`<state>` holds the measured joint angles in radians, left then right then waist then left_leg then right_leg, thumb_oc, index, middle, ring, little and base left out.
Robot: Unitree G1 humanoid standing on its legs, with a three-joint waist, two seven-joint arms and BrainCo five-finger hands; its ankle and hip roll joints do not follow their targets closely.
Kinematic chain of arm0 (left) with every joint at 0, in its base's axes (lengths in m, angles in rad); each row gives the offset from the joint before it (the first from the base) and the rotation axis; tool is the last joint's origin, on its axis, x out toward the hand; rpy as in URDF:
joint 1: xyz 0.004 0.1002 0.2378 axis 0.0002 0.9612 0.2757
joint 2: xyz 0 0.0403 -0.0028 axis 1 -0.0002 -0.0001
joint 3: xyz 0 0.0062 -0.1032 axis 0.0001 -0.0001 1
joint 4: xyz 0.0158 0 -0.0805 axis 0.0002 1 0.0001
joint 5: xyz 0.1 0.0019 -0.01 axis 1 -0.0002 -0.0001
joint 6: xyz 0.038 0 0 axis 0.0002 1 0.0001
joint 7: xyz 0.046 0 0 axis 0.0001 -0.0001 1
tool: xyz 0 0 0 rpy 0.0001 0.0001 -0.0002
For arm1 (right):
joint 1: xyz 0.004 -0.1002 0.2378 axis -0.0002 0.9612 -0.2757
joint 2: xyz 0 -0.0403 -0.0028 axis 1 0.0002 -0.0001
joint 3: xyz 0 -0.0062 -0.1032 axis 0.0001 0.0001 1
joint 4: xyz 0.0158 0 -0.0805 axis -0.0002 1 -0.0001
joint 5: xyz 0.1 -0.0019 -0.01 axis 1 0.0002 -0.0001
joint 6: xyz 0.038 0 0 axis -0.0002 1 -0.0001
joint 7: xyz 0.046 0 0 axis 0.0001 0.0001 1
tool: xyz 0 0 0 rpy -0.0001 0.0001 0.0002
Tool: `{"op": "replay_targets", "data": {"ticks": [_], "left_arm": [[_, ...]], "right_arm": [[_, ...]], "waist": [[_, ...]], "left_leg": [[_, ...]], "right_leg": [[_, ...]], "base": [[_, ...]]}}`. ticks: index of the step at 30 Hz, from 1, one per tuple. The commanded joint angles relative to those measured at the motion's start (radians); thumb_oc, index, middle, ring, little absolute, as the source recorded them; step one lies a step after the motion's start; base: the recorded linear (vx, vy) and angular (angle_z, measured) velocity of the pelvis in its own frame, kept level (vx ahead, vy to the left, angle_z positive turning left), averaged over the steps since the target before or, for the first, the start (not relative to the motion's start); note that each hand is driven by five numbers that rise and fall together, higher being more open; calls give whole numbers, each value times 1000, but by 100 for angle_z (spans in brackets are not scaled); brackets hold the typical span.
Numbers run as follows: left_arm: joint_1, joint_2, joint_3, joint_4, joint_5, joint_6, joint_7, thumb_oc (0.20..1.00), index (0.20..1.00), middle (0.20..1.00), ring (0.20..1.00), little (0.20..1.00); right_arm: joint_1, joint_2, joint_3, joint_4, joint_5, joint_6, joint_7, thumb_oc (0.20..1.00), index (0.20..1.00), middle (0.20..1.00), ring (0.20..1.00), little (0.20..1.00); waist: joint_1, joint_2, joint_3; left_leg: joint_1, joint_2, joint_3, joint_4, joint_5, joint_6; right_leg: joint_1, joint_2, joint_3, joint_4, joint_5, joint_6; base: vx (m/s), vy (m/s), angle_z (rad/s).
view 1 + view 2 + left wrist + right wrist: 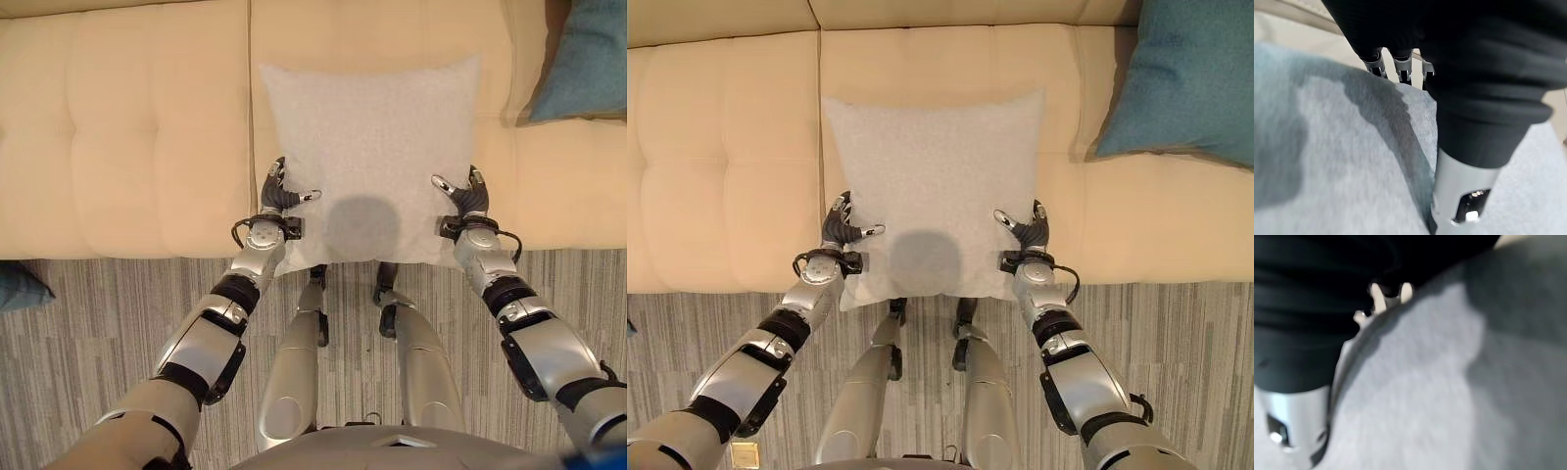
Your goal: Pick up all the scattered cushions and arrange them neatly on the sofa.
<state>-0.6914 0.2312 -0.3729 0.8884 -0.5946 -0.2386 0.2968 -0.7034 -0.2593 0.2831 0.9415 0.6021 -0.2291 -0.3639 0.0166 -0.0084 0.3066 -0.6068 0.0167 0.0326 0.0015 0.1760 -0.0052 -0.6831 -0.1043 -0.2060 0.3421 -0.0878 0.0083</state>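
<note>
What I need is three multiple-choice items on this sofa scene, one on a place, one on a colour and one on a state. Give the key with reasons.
1. Where is the blue cushion?
A. On the sofa, at the robot's right of the pale cushion
B. On top of the pale cushion
C. In the left robot hand

2. What colour is the sofa?
A. Dark green
B. Cream beige
C. Red

3. How is the pale cushion placed?
A. Standing upright against the backrest
B. Folded in half
C. Lying flat on the seat

Key:
1 A: it sits at the seat's far right, apart from the pale cushion.
2 B: the tufted seat is cream beige throughout.
3 C: its full square face is turned up, with the left robot hand and the right robot hand at its side edges.
</note>
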Motion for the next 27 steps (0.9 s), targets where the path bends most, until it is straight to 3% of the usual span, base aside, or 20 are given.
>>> {"op": "replay_targets", "data": {"ticks": [1, 2, 3, 4, 5, 9, 17, 27], "left_arm": [[-30, -105, -38, 32, -77, -47, -6, 1000, 1000, 1000, 1000, 1000], [-14, -125, -43, 2, -101, -59, -8, 1000, 1000, 1000, 1000, 1000], [-13, -125, -43, 2, -101, -59, -8, 758, 758, 758, 758, 758], [-1, -134, -37, -27, -127, -69, -9, 351, 351, 351, 351, 351], [13, -143, -22, -50, -163, -82, -7, 200, 200, 200, 200, 200], [69, -157, 17, -118, -209, -102, -10, 200, 200, 200, 200, 200], [326, -145, 93, -202, -190, -72, -37, 200, 200, 200, 200, 200], [574, -94, 113, -493, -174, -61, -101, 200, 200, 200, 200, 200]], "right_arm": [[-10, 100, 79, -70, 75, -83, 44, 1000, 1000, 1000, 1000, 1000], [5, 136, 106, -122, 118, -108, 73, 1000, 1000, 1000, 1000, 1000], [5, 136, 106, -122, 118, -108, 73, 294, 294, 294, 294, 294], [17, 154, 122, -152, 134, -119, 87, 200, 200, 200, 200, 200], [34, 162, 131, -183, 133, -124, 96, 200, 200, 200, 200, 200], [91, 163, 129, -252, 114, -133, 104, 200, 200, 200, 200, 200], [334, 134, 63, -376, 64, -113, 143, 200, 200, 200, 200, 200], [552, 104, 22, -558, -14, -71, 214, 200, 200, 200, 200, 200]], "waist": [[3, -44, -31], [4, -46, -32], [4, -46, -32], [4, -46, -32], [5, -46, -35], [10, -46, -44], [18, -46, -102], [40, -38, -206]], "left_leg": [[19, -51, -41, 46, -129, -35], [27, -52, -42, 43, -129, -35], [28, -52, -42, 43, -128, -35], [41, -52, -44, 39, -129, -35], [58, -51, -46, 33, -130, -36], [125, -50, -48, 7, -134, -38], [324, -51, -27, -52, -167, -24], [489, -57, -12, -48, -217, -2]], "right_leg": [[126, -8, 22, -378, 218, 107], [132, -5, 24, -382, 221, 107], [132, -5, 24, -382, 221, 107], [143, -5, 25, -384, 220, 107], [159, -4, 25, -387, 217, 106], [223, -2, 20, -401, 209, 107], [415, -2, 17, -429, 180, 115], [578, -14, 5, -429, 141, 129]], "base": [[0, 0, 0], [0, 0, 0], [0, 0, 0], [0, 0, 0], [0, 0, 0], [43, -2, 0], [86, 32, 0], [84, 84, -1]]}}
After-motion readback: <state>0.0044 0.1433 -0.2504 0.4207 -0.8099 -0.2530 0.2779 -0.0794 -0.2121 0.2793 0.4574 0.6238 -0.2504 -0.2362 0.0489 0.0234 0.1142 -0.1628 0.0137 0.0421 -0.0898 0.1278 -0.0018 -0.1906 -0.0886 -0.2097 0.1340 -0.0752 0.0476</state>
